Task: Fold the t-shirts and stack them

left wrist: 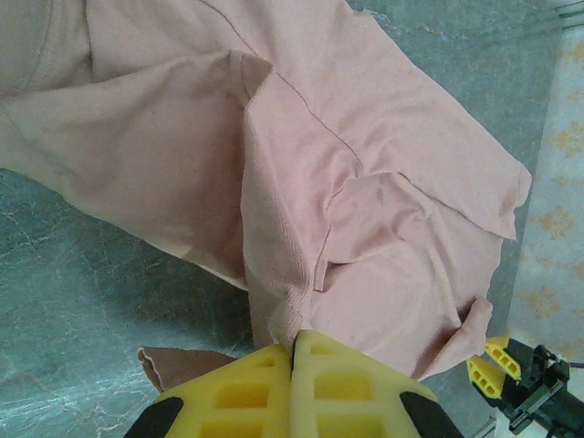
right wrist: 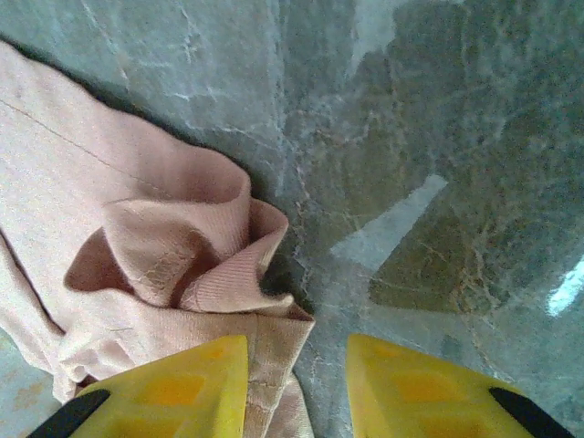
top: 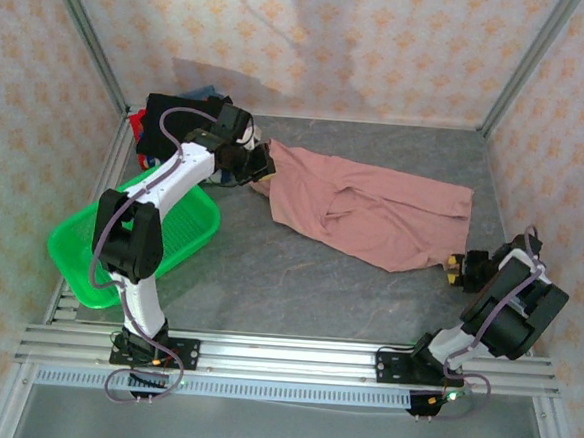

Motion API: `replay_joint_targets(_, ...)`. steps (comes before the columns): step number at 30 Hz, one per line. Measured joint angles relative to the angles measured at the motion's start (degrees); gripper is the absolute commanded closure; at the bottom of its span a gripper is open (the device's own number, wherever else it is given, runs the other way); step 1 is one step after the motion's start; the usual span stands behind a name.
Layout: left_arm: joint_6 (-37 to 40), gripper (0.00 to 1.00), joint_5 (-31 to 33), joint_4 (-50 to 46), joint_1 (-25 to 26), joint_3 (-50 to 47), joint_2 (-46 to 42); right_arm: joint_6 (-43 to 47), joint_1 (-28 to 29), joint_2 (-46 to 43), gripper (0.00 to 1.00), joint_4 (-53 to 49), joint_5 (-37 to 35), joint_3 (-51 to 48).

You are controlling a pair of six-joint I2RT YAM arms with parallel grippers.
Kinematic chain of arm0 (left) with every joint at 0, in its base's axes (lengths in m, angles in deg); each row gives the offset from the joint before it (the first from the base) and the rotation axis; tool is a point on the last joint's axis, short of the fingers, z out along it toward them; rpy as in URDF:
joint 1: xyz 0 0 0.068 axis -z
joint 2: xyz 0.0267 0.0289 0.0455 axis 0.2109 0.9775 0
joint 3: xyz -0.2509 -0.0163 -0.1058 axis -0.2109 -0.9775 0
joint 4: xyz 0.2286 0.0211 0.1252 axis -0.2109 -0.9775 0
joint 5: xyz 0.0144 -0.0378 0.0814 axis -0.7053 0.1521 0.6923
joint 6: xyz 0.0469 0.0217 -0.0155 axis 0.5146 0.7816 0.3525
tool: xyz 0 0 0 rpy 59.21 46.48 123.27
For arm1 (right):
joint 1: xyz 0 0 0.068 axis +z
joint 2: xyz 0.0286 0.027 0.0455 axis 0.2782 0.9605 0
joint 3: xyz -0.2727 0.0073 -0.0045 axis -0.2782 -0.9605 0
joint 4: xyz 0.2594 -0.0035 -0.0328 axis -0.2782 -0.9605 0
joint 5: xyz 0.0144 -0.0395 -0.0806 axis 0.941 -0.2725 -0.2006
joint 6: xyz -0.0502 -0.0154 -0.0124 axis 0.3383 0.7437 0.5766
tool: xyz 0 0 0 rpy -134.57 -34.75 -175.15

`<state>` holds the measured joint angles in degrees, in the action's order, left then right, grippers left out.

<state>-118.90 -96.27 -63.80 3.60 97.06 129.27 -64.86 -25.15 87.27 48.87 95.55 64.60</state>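
Pink t-shirt pinched in left gripper near green basket and black shirt; right gripper unclenched.

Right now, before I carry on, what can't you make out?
- Top view: folded shirts at back left, mostly covered by the left arm; count unclear.
- Left wrist view: how much pink t-shirt the left gripper pinches; its fingers hide it.
- Right wrist view: hem between right gripper fingers, cut by bottom edge.

The pink shirt is covering the desk's middle; the near strip is lying open. The green basket and shirt pile are blocking the left side.
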Motion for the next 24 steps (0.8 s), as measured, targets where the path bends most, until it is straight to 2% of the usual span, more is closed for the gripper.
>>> replay_joint_targets(6,0.0,1.00,0.0,0.0,0.0,0.0,1.5,-2.8,0.0,0.5,0.62,3.8,1.3,-1.6)
replay_joint_targets(17,0.0,1.00,0.0,0.0,0.0,0.0,1.8,-7.9,-0.3,1.4,0.62,6.1,2.9,-2.5)
replay_joint_targets(24,0.0,1.00,0.0,0.0,0.0,0.0,3.0,-12.2,-1.2,3.7,0.80,5.1,3.8,-1.7)
